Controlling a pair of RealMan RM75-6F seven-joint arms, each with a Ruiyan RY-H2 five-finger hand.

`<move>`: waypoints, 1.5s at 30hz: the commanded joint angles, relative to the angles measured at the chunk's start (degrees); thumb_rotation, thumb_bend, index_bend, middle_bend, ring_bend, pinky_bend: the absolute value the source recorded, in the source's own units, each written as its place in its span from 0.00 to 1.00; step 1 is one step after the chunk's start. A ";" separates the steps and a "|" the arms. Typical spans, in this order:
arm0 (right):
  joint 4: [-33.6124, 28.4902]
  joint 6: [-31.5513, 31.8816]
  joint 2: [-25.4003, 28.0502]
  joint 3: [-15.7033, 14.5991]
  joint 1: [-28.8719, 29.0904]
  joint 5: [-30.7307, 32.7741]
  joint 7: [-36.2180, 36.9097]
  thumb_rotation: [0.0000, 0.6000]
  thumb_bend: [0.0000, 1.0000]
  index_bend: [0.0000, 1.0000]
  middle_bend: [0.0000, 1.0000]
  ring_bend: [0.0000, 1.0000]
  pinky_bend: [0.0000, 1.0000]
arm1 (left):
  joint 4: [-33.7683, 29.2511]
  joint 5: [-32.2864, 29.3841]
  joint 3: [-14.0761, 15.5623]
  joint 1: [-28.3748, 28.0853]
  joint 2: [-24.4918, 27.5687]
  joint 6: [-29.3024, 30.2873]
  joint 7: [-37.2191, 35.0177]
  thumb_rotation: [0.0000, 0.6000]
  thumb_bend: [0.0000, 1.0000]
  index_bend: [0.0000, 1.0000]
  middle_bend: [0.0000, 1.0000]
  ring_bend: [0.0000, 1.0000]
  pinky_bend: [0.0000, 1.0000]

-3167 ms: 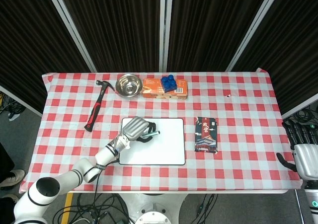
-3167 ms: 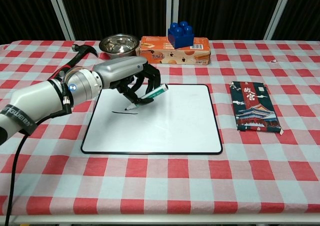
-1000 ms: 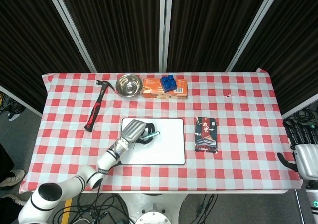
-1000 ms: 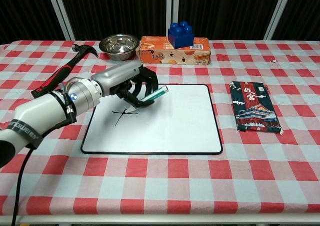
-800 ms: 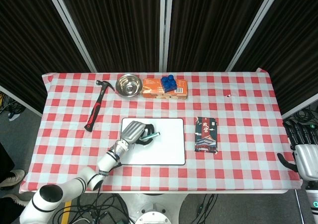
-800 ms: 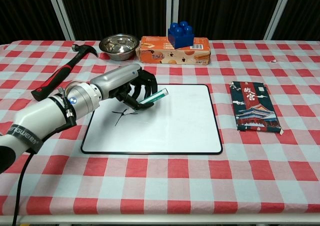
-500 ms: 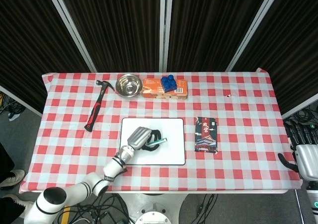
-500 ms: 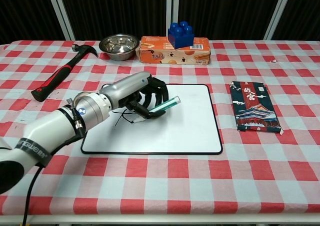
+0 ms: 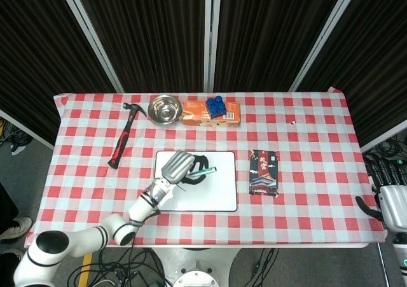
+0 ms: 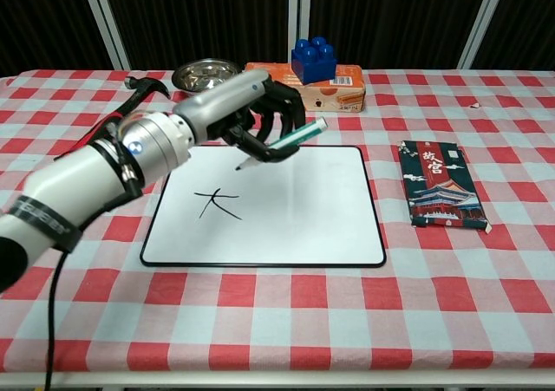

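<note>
The left hand (image 10: 251,114) holds a marker (image 10: 290,140) pinched in its curled fingers, lifted above the whiteboard (image 10: 295,209) — tip pointing down and toward the arm, cap end up and away. Below the hand, on the board, sits a black drawn mark (image 10: 217,204). Beyond the hand lie a steel bowl (image 10: 201,74) and an orange box (image 10: 334,87) with a blue block (image 10: 314,59) on it; a hammer (image 9: 122,140) lies to its outer side. The right hand (image 9: 391,201) rests off the table edge, fingers spread, holding nothing.
</note>
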 commanded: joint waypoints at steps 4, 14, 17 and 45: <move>0.49 0.57 -0.21 -0.07 -0.16 -0.39 0.40 1.00 0.16 0.00 0.02 0.00 0.07 | -12.64 -7.61 1.91 5.13 12.24 -3.99 18.73 1.00 0.38 0.55 0.59 0.65 0.94; 0.63 0.40 -0.77 -0.36 0.12 -1.14 0.39 1.00 0.16 0.00 0.02 0.00 0.07 | -26.09 -22.94 5.82 12.19 21.48 0.04 49.02 1.00 0.38 0.54 0.57 0.63 0.93; 0.51 0.62 -0.85 -0.39 0.10 -1.34 0.23 1.00 0.16 0.00 0.02 0.00 0.07 | -27.42 -25.66 6.36 12.72 22.08 -0.10 51.82 1.00 0.38 0.53 0.57 0.63 0.92; 1.37 2.19 -0.53 -0.97 -1.59 -1.32 2.70 1.00 0.16 0.00 0.02 0.00 0.07 | -32.93 -16.24 7.03 35.18 41.94 28.37 27.30 1.00 0.15 0.12 0.18 0.18 0.27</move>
